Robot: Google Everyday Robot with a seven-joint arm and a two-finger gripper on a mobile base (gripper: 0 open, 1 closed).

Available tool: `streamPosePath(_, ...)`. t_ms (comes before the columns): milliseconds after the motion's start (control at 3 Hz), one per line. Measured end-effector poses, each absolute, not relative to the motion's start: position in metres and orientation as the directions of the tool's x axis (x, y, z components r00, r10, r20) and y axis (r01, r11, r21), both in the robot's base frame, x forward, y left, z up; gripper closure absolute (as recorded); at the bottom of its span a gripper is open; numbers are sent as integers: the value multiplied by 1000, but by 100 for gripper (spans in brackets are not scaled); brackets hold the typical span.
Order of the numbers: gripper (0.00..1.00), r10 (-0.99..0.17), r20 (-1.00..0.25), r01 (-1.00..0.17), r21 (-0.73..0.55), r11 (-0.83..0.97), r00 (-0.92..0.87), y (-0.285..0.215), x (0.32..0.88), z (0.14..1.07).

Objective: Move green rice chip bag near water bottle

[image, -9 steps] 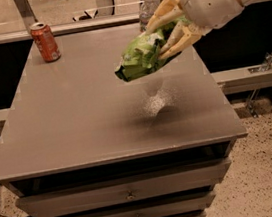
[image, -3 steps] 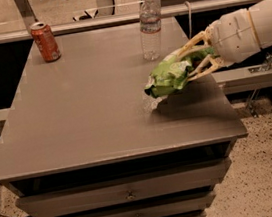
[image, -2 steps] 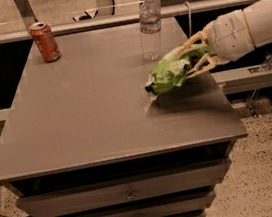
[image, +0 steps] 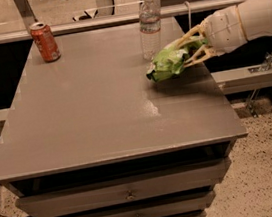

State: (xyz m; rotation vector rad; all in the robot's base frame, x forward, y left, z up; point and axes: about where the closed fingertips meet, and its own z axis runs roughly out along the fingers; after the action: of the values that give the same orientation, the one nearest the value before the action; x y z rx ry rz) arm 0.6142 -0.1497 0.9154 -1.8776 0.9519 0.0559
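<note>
Reaching in from the right side of the view, the hand [image: 184,53] grips the green rice chip bag [image: 164,66] by its right end; its pale fingers [image: 194,34] close above and below the crinkled foil, so the hand is clamped on the bag rather than spread wide; the bag sticks out to the left of the fingers, toward the middle of the counter [image: 91,116]; it sits low over the counter's right rear part with a dark shadow under it, and whether it touches the surface I cannot tell; the water bottle [image: 150,27] stands upright just behind the bag, near it but apart; a soda can [image: 45,41] stands upright at the far left corner, well apart from both; drawers [image: 127,192] show below the counter's front edge.
</note>
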Motion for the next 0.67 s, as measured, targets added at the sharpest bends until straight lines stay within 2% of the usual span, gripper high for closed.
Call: streamPosePath(667, 100, -619, -408, -625, -760, -177, 671, -169, 642, 910)
